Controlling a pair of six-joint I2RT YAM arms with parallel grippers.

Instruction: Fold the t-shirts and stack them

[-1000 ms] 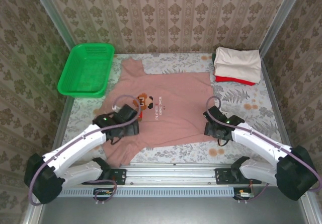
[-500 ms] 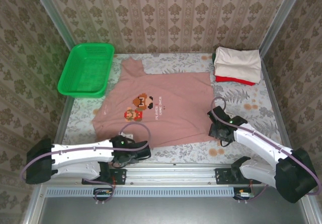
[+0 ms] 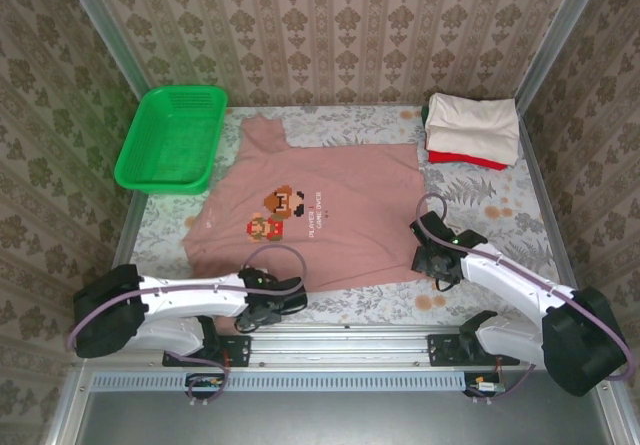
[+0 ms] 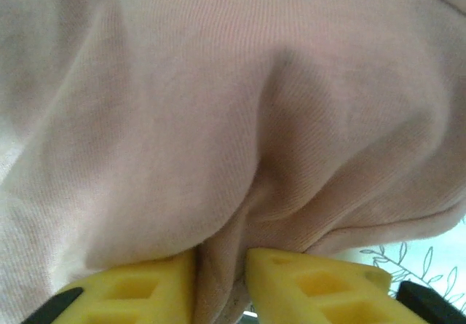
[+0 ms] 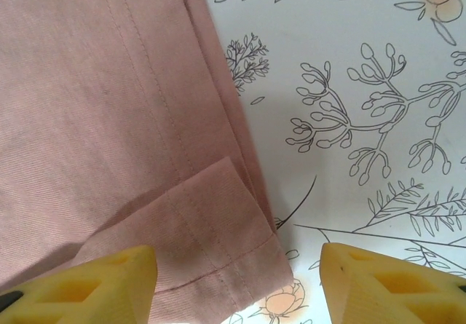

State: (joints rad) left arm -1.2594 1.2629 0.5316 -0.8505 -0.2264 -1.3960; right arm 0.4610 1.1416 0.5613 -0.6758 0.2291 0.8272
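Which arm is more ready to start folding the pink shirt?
Left. The left claw pinches the shirt at its near edge, cloth bunched in its grip. The right claw hangs open over a shirt corner, gripping nothing.

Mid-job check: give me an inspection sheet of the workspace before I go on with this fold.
Surface: floral tablecloth, flat, partly under the spread shirt.
Job's things: pink t-shirt spread print-up at centre; cream t-shirt folded on top of red t-shirt at the far right corner.
Clutter: green mesh basket at the far left.
Grippers: left gripper pinches the pink t-shirt's near sleeve; right gripper open, straddling its near right corner.
Cables: left arm's cable and right arm's cable loop free above the wrists.
Surroundings: patterned walls on three sides; nothing seen intruding.
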